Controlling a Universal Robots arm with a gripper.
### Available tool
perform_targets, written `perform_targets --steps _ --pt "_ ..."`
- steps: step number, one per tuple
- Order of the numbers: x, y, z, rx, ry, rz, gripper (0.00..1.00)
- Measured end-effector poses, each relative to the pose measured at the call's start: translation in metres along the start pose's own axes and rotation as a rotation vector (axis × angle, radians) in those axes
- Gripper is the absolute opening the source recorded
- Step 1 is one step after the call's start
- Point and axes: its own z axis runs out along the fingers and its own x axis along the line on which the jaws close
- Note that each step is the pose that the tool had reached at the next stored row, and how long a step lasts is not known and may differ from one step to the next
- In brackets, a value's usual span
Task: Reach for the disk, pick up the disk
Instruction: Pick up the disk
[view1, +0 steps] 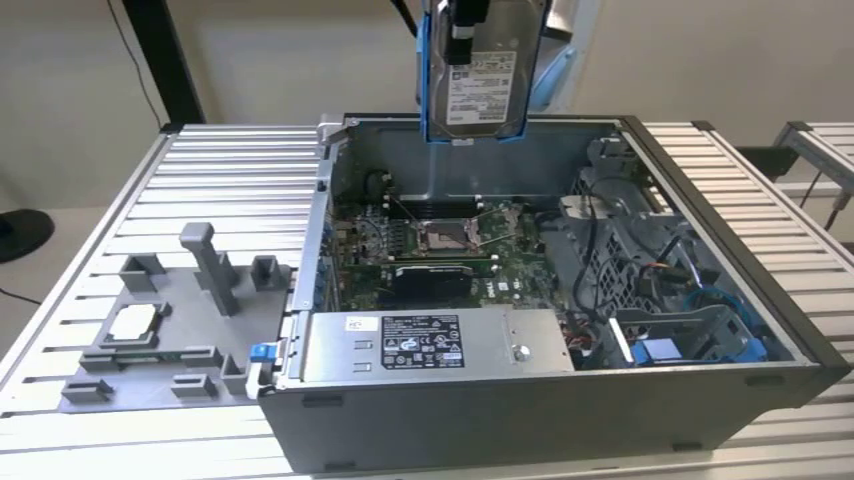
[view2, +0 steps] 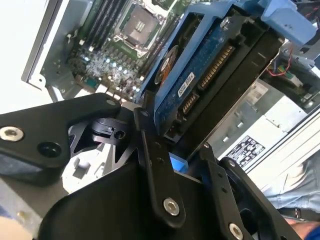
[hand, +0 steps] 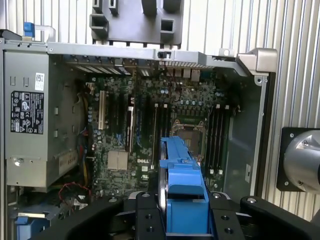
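**A:** The disk, where is it?

**B:** Clamped in the gripper, whose fingers press on its blue rails. It hangs upright above the open computer case, at twelve o'clock in the exterior view, well clear of the motherboard.

**A:** What makes a good lift?

**B:** I'd say an even squeeze on both rails, with the disk plumb and clear of the case's rim.

**A:** Count?

**B:** One disk, two rails, one gripper, one case. One power supply box at six o'clock, one grey fixture at nine.

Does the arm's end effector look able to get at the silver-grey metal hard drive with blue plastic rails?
Apparently yes: the end effector grips the hard drive, lifted above the open grey computer case.
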Motion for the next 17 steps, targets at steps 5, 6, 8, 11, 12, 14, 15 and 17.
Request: perform_targets --steps 5,6,8,11,12,14,15,17 --pt "0.0004 -0.0107 0.0001 0.0002 0.0 0.0 0.0" --pt "0.0004 -0.0128 0.0002 0.0003 0.0 0.0 0.0" --pt "0.0006 -0.0172 0.0002 0.0003 0.0 0.0 0.0" --pt "0.0008 -0.0238 0.0003 0.0003 0.0 0.0 0.0" --pt "0.0009 -0.0261 0.0003 0.0003 0.0001 0.0 0.0" --pt "0.001 -0.0299 0.0004 0.0005 0.0 0.0 0.0" --pt "0.0011 -0.0318 0.0004 0.0006 0.0 0.0 0.0" --pt "0.0012 -0.0359 0.0004 0.0006 0.0 0.0 0.0"
